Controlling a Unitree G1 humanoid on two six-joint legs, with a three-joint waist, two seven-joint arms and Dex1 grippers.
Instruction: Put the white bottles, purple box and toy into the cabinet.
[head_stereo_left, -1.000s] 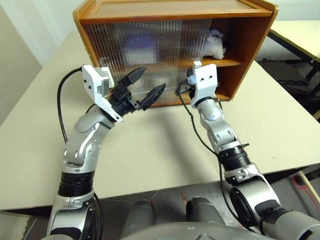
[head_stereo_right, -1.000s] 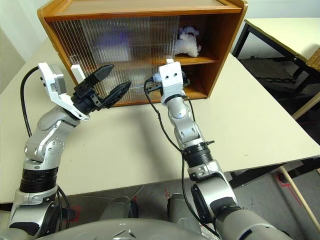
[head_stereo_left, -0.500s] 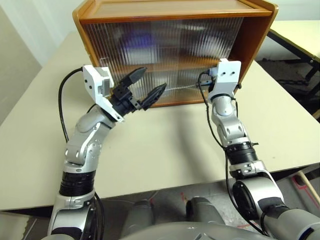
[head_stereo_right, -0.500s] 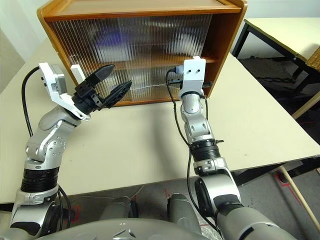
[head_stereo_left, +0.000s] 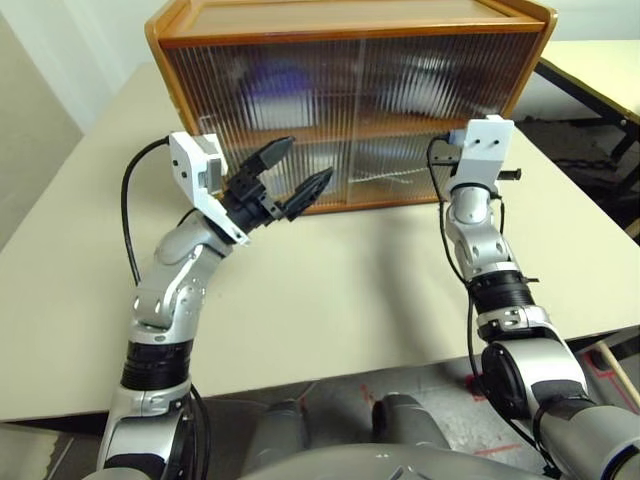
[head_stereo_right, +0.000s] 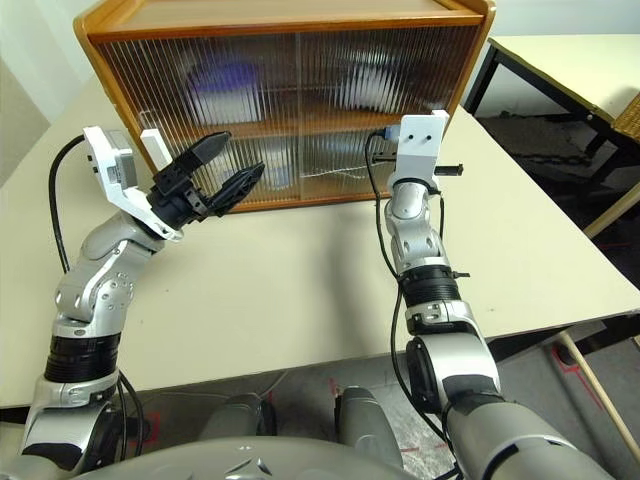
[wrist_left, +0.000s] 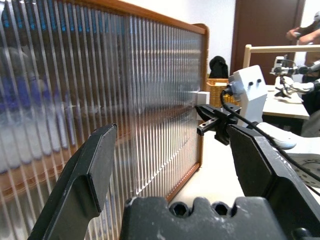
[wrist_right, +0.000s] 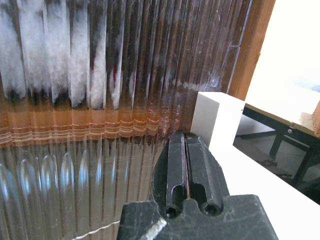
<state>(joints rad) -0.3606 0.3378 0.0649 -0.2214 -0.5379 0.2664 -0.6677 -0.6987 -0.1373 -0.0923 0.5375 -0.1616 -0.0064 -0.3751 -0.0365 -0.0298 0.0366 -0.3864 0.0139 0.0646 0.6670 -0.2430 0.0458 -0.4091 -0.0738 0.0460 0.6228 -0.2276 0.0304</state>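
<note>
The orange-brown cabinet (head_stereo_left: 350, 20) stands at the back of the table with both ribbed sliding doors drawn across its front. Behind them the purple box (head_stereo_left: 275, 88) shows as a violet blur on the upper left. The toy (wrist_right: 55, 55) is a white blur with a red streak on the upper right. The white bottles are hidden behind the ribbed doors. My right gripper (wrist_right: 184, 136) is shut and empty, at the right door's white handle (wrist_right: 220, 115) by the cabinet's right edge. My left gripper (head_stereo_left: 305, 160) hangs open and empty in front of the left door.
A white handle (head_stereo_right: 150, 145) sits at the left door's outer end. The beige table (head_stereo_left: 330, 290) stretches bare in front of the cabinet. Another table (head_stereo_left: 600, 60) stands to the right, across a gap of floor. Cables trail from both wrists.
My right gripper has swept to the right along the cabinet front and the right door went with it, covering the opening where the toy showed. The left arm has stayed put.
</note>
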